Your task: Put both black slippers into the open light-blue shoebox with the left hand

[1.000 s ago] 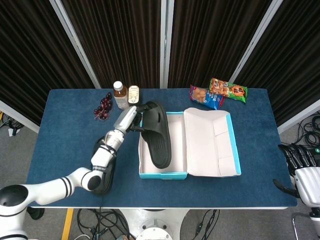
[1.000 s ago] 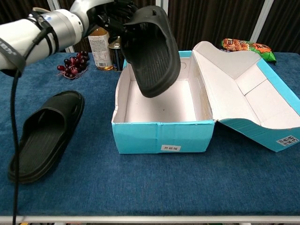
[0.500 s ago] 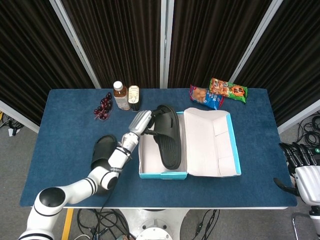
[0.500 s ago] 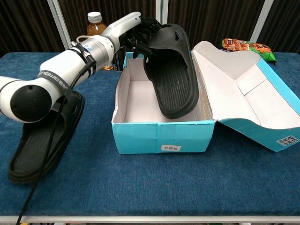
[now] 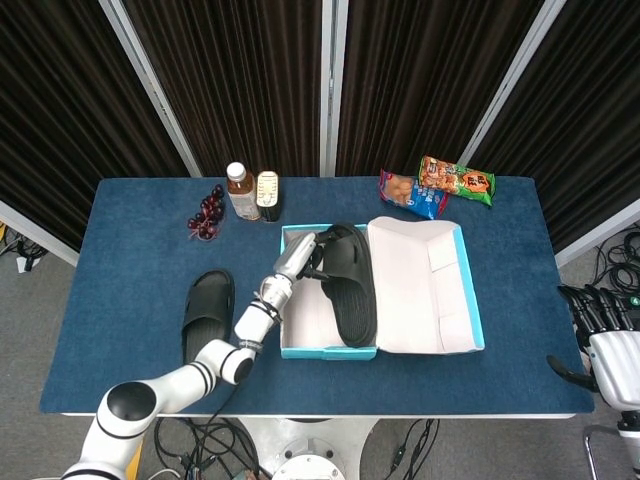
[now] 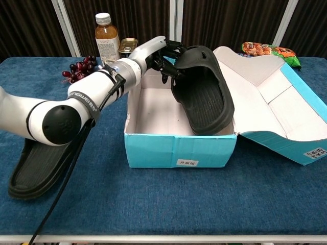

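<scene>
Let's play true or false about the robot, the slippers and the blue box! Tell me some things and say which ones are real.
1. The left hand is holding a black slipper over the open shoebox. True.
2. Both slippers are already in the box. False: the second slipper lies on the table, left of the box.
3. The box's lid is closed. False: the lid is flipped open to the right.
4. A bunch of grapes sits near a bottle at the back of the table. True.
5. The right hand is holding the snack bags. False: it holds nothing, off the table's right edge; the snack bags lie at the back.
</scene>
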